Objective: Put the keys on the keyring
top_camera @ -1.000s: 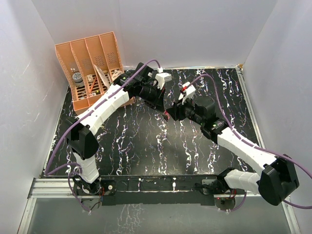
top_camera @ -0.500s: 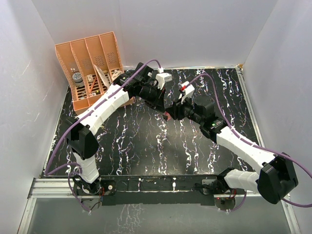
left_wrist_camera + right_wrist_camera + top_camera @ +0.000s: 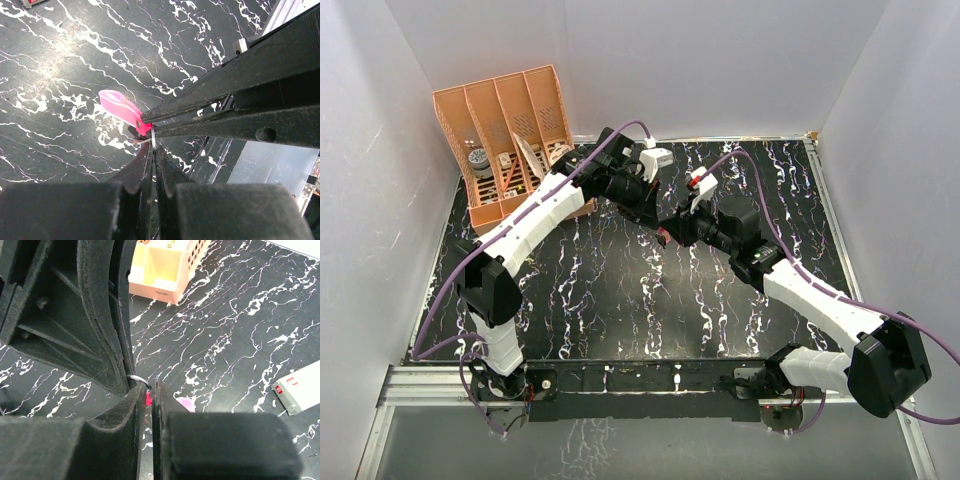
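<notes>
The keyring hangs in mid-air over the black marbled table, and both grippers meet at it [image 3: 663, 238]. Its thin metal ring [image 3: 139, 378] shows at the fingertips, and its bright pink tag [image 3: 120, 107] sticks out to the upper left. My left gripper [image 3: 153, 146] is shut on the ring wire. My right gripper [image 3: 150, 387] comes in from the right, its jaws closed to a slit with the pink tag between them. A tiny dark piece with a grey sliver [image 3: 135, 133], seemingly a key, sits right under the tag; it is too small to be sure.
An orange slotted organiser [image 3: 510, 140] with small items stands at the back left corner. A white piece with a red mark [image 3: 300, 387] shows beside the grippers. White walls close in the table on three sides.
My right gripper's jaws have narrowed to a slit at the keyring, and that arm has edged slightly left toward the left gripper. The left arm has stayed still, still shut on the ring.
</notes>
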